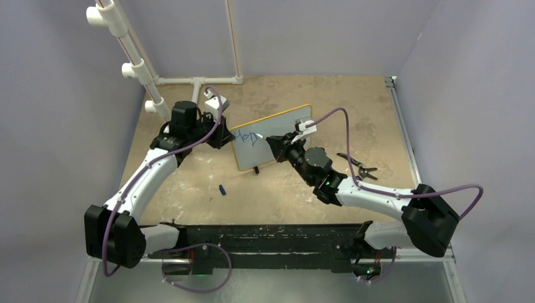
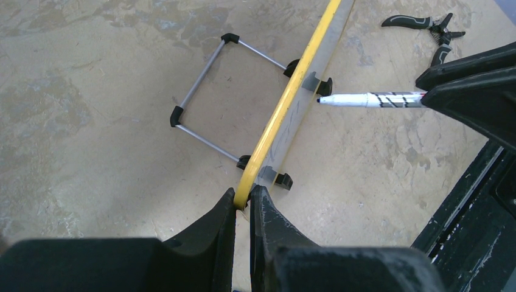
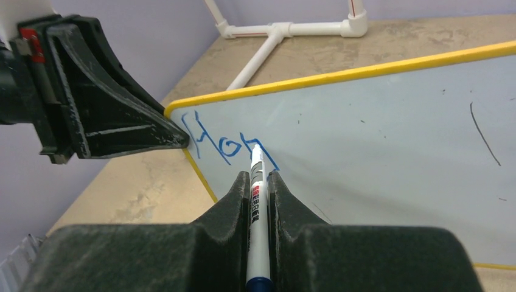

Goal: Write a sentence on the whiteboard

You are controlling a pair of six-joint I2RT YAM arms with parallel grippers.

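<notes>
White links (image 1: 142,183), black joints (image 1: 435,221) and looped purple cables (image 1: 340,110) are seen; left gripper (image 2: 242,207) and right gripper (image 3: 260,182) are black.

White whiteboard (image 1: 287,126) with a yellow frame and black feet (image 2: 283,179). Blue writing (image 3: 225,143) on it, plus a few thin dark stray marks. The marker (image 2: 371,99) is white with black and red print and a blue end. The left gripper (image 2: 242,204) and right gripper (image 3: 258,179) are black. White arms (image 1: 148,177) with black joints and purple cables (image 1: 344,111). Mottled tan table (image 1: 353,101), pale lavender walls (image 1: 57,95), white pipes (image 3: 286,29) with thin red lines, black-handled pliers (image 2: 420,23).
</notes>
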